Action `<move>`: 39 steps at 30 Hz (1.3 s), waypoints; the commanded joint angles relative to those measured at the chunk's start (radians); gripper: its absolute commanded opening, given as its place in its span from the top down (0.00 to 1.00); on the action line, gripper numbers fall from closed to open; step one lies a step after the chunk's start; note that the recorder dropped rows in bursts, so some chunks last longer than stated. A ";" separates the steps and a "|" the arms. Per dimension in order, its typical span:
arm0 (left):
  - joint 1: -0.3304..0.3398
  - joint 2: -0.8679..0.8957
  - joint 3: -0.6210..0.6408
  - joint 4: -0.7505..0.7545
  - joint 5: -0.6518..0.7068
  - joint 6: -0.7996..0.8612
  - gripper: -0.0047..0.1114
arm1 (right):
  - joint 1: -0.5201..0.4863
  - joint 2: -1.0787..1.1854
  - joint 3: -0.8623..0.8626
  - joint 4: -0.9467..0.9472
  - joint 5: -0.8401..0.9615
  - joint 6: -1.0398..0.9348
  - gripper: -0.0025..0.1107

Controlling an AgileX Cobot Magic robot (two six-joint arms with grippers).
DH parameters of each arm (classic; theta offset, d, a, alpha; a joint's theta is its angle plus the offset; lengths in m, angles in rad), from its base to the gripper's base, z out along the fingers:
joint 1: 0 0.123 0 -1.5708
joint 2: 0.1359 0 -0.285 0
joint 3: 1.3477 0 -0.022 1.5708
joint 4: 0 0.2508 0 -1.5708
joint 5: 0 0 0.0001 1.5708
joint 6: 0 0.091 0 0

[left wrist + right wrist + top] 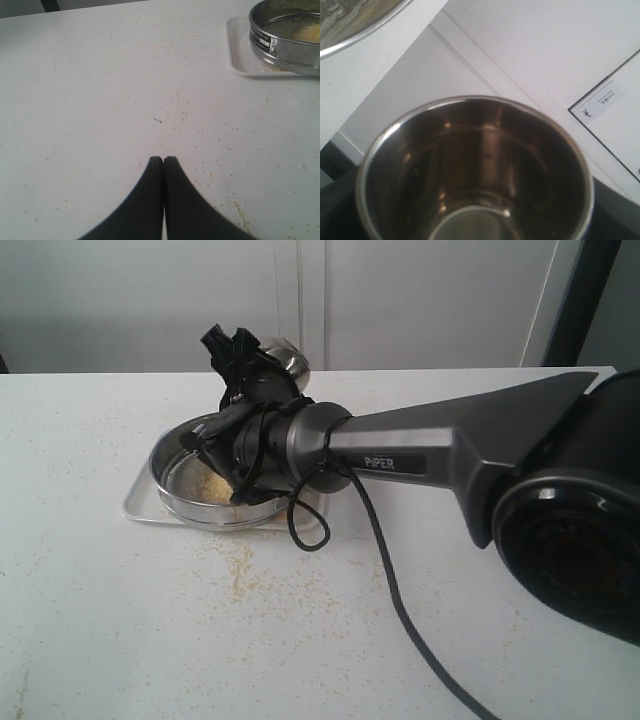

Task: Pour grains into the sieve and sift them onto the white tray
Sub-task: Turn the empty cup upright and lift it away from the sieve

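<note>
1. Grains point(240, 575) lie spilled as yellow specks on the white table point(90, 640), nearest of all, in a loose streak just in front of the tray.
2. A black cable point(385, 570) hangs from the right arm point(450, 440) and runs over the near part of the table toward the right. One loop of it reaches the near right corner of the tray.
3. The white tray point(138, 502) lies flat on the table, left of the middle.
4. The sieve point(190, 505) stands upright on this tray and covers most of it. On its mesh, around the middle, lies a low yellow heap of the grains.
5. The right arm comes in from the right side, and its dark wrist hides the right part of the sieve.
6. The right gripper point(240, 352) is above the far rim of the sieve and pinches a steel cup point(288, 355) between its fingers. The cup is tilted. The right wrist view looks straight into its mouth, and the inside shows only shiny steel.
7. Behind the table stands a pale wall point(420, 300).
8. The left gripper point(163, 160) shows only in its own wrist view. Its black fingers are pressed together over a part of the table dotted with grains, well apart from the tray and the sieve. How near or far it is in the scene I cannot tell.
</note>
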 commanded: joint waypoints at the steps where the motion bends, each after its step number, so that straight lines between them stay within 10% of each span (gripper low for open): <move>1: 0.003 -0.005 0.004 -0.008 -0.003 -0.001 0.96 | 0.000 -0.009 0.006 -0.016 0.025 -0.040 0.98; 11: 0.003 -0.005 0.004 -0.008 -0.005 -0.001 0.96 | -0.021 -0.009 0.014 -0.016 0.024 -0.033 0.98; 13: 0.003 -0.005 0.004 -0.008 -0.005 -0.001 0.96 | -0.035 -0.009 -0.009 -0.004 -0.010 0.227 0.98; 15: 0.003 -0.005 0.004 -0.008 -0.005 -0.001 0.96 | -0.011 -0.009 0.034 0.003 0.015 -0.089 0.98; 22: 0.003 -0.005 0.004 -0.008 -0.005 -0.001 0.96 | -0.045 -0.043 0.023 0.046 -0.099 0.633 0.98; 39: 0.003 -0.005 0.004 -0.008 -0.005 -0.001 0.96 | -0.141 -0.252 0.259 0.075 -0.472 1.402 0.98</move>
